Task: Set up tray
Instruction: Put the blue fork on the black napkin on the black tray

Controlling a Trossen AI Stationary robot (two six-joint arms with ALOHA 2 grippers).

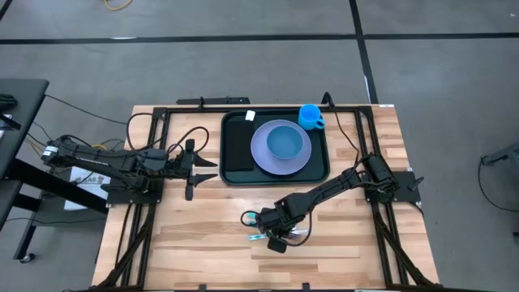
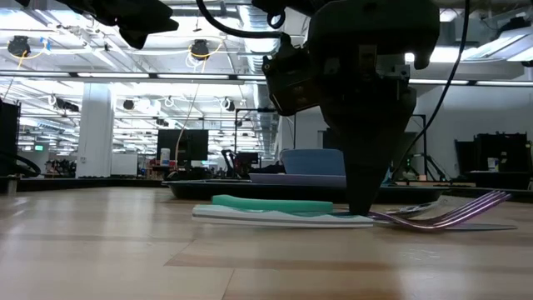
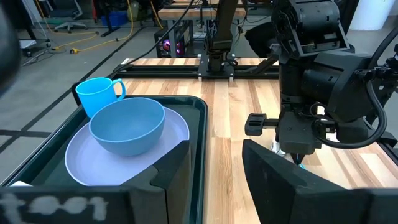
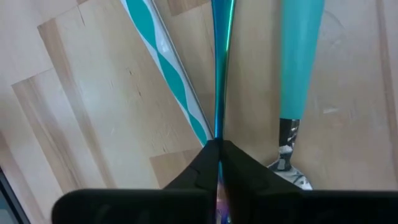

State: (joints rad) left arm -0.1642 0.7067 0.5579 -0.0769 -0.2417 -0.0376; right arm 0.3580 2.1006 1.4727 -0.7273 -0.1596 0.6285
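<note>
My right gripper point(image 4: 217, 149) was shut on an iridescent utensil handle point(image 4: 221, 62) near the table's front edge, w/ the tray point(image 1: 235, 138) farther back; left gripper point(image 1: 195, 169) waited part-open beside it.

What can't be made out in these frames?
- Working ends of the iridescent utensil, striped utensil and teal-handled utensil: partly hidden behind the gripper in the right wrist view.
- Cutlery in the high view: hidden under the right gripper.
- Tray contents in the low view: seen edge-on, partly behind the arm.
- White item on the tray: too small.
</note>
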